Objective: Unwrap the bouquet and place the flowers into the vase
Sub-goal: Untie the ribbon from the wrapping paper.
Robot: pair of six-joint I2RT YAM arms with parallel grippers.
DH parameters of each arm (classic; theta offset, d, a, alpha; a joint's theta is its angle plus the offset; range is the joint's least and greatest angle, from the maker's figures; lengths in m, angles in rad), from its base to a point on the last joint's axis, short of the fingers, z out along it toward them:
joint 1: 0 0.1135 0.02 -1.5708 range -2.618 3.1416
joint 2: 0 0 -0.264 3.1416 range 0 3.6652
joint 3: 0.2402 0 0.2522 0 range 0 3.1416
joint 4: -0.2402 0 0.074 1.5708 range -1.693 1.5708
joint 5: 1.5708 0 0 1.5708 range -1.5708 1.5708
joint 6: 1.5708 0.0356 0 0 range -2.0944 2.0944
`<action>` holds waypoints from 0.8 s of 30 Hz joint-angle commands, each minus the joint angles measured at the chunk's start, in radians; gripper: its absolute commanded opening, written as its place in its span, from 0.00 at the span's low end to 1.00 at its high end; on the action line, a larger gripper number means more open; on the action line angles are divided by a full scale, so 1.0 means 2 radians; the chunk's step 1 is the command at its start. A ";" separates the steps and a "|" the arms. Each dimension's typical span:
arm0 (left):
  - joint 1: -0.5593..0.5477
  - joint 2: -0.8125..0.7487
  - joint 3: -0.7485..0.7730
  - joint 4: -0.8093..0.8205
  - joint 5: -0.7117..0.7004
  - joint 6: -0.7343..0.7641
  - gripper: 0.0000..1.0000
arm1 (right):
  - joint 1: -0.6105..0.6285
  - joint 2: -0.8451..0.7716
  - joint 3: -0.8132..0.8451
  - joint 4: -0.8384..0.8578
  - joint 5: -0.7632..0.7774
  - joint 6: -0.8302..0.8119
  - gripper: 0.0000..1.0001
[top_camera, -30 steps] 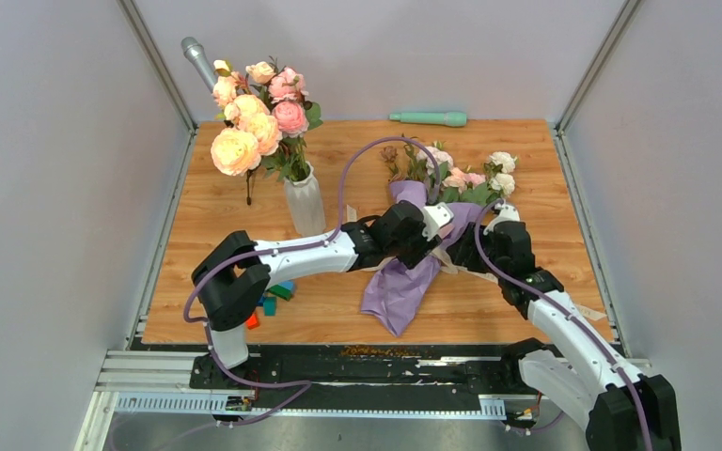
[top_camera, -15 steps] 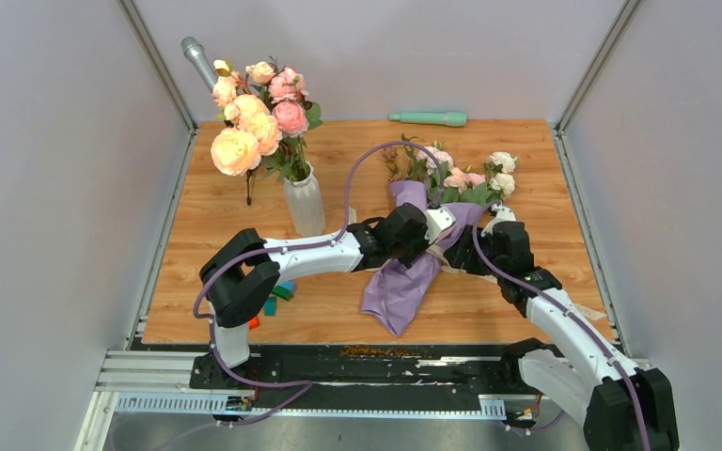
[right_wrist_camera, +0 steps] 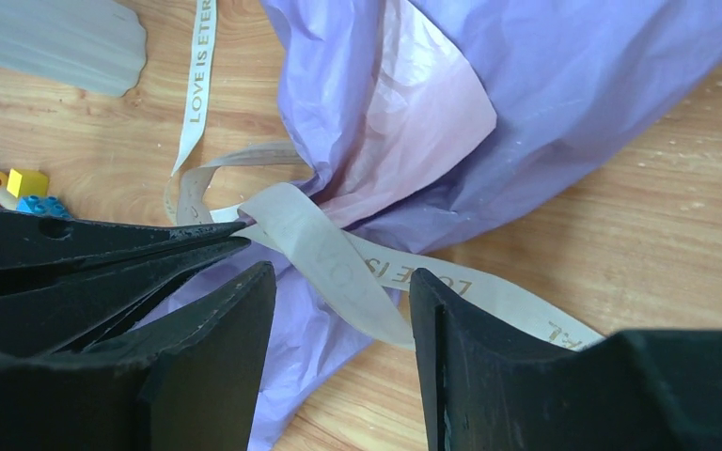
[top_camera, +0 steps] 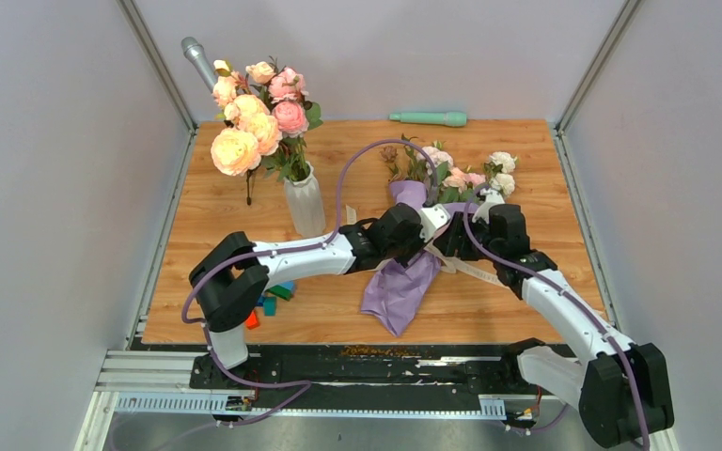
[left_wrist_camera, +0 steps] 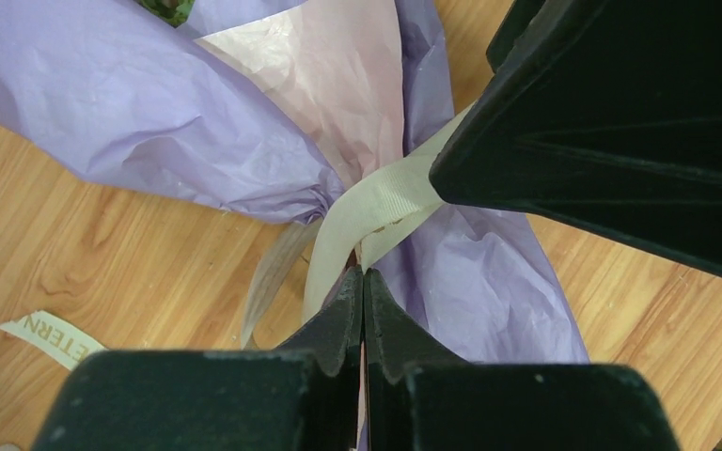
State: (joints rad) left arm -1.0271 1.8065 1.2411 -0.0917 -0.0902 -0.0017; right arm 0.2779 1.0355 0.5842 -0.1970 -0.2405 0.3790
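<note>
The bouquet lies in the middle of the table, its lilac paper [top_camera: 397, 287] [left_wrist_camera: 132, 103] fanned toward me. Its flowers [top_camera: 461, 174], small white and pink roses, point to the back. A beige ribbon [left_wrist_camera: 385, 193] [right_wrist_camera: 334, 258] is tied round the paper's waist. My left gripper [top_camera: 440, 237] [left_wrist_camera: 364, 277] is shut, with a strand of that ribbon running into its tips. My right gripper [top_camera: 459, 242] [right_wrist_camera: 338, 301] is open right beside it, a loop of ribbon lying between its fingers [right_wrist_camera: 451, 357]. The ribbed white vase [top_camera: 306, 209] stands upright to the left.
Large peach and pink blooms [top_camera: 254, 117] fill the vase. A green cylinder [top_camera: 428, 118] lies at the back edge and a grey rod [top_camera: 197, 61] leans in the back left corner. Small coloured blocks [top_camera: 273, 299] [right_wrist_camera: 9, 183] sit by the left arm. Grey walls close in both sides.
My left gripper has closed on the ribbon at the bouquet's waist. My right gripper has moved left and back toward the knot, with its jaws a little wider.
</note>
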 commanded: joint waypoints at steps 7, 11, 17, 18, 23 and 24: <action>-0.001 -0.045 -0.014 0.019 -0.015 -0.016 0.01 | -0.002 0.043 0.025 0.061 -0.078 -0.027 0.59; -0.001 -0.046 -0.013 0.020 -0.015 -0.016 0.00 | -0.002 0.063 0.026 0.071 -0.082 -0.031 0.59; -0.001 -0.046 -0.008 0.014 -0.015 -0.016 0.00 | -0.002 0.081 0.022 0.080 -0.073 -0.037 0.54; -0.001 -0.046 -0.008 0.014 -0.015 -0.016 0.00 | -0.001 0.085 0.023 0.077 -0.064 -0.038 0.52; -0.001 -0.046 -0.005 0.011 -0.025 -0.024 0.00 | -0.002 0.088 0.027 0.071 -0.037 -0.037 0.26; 0.000 -0.046 -0.005 0.011 -0.026 -0.026 0.00 | -0.002 0.087 0.027 0.070 -0.033 -0.037 0.21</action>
State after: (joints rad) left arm -1.0271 1.7615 1.2179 -0.0860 -0.1169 -0.0238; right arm 0.2779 1.2137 0.5961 -0.0929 -0.3515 0.3168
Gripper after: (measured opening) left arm 0.006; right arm 0.295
